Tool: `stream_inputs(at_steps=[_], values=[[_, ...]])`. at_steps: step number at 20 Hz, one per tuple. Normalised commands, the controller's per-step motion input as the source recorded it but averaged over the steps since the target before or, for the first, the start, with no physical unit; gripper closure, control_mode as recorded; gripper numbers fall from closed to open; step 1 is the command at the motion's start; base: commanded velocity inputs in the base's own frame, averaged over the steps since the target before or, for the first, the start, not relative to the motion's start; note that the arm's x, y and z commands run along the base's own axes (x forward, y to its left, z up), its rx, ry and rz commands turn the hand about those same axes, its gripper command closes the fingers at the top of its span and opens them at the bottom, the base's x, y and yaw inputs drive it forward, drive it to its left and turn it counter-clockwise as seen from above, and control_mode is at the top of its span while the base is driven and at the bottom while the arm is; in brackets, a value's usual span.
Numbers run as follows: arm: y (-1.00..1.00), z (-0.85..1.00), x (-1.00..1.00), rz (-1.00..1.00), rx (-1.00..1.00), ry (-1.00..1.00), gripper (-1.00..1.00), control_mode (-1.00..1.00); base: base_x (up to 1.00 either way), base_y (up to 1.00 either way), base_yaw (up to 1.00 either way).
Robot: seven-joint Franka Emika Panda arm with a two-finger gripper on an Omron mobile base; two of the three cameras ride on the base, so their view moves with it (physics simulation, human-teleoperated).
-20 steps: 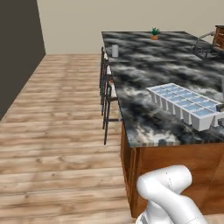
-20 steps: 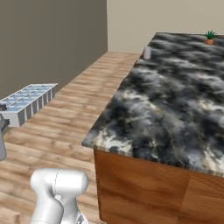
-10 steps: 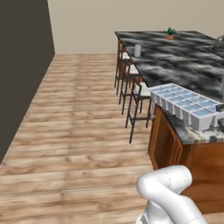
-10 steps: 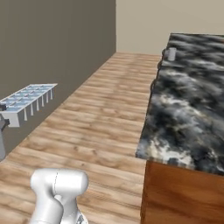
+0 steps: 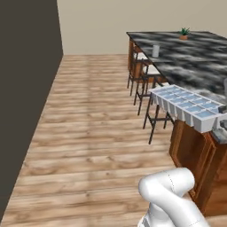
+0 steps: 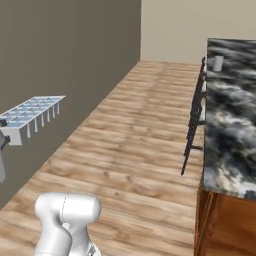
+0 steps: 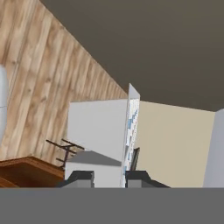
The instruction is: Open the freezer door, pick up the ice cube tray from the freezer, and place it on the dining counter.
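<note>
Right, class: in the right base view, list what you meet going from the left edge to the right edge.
Ice cube tray held up at the left edge → dark grey wall → wooden floor → dark bar stools → small grey cup on the dining counter.

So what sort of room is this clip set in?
Most likely a rendered kitchen-dining area: a marbled dining counter with bar stools along it, wood plank floor, and an ice cube tray carried in the gripper.

I see a wood plank floor (image 5: 97, 133), a dark grey wall (image 5: 22, 88), a beige wall (image 5: 133, 17) behind, and stools (image 5: 146, 84) (dark-legged).
</note>
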Motion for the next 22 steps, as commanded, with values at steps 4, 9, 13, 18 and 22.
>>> stream_inputs(at_steps=[4,9,13,18,22], values=[[0.0,0.0,0.0,0.0,0.0,0.0,1.0,1.0,0.14,0.78,-0.02],[0.0,0.0,0.0,0.0,0.0,0.0,1.0,1.0,0.65,0.44,-0.22],[0.0,0.0,0.0,0.0,0.0,0.0,1.0,1.0,0.97,0.12,-0.32],[0.0,0.0,0.0,0.0,0.0,0.0,1.0,1.0,1.0,0.0,-0.34],[0.0,0.0,0.0,0.0,0.0,0.0,1.0,1.0,0.99,0.0,-0.35]])
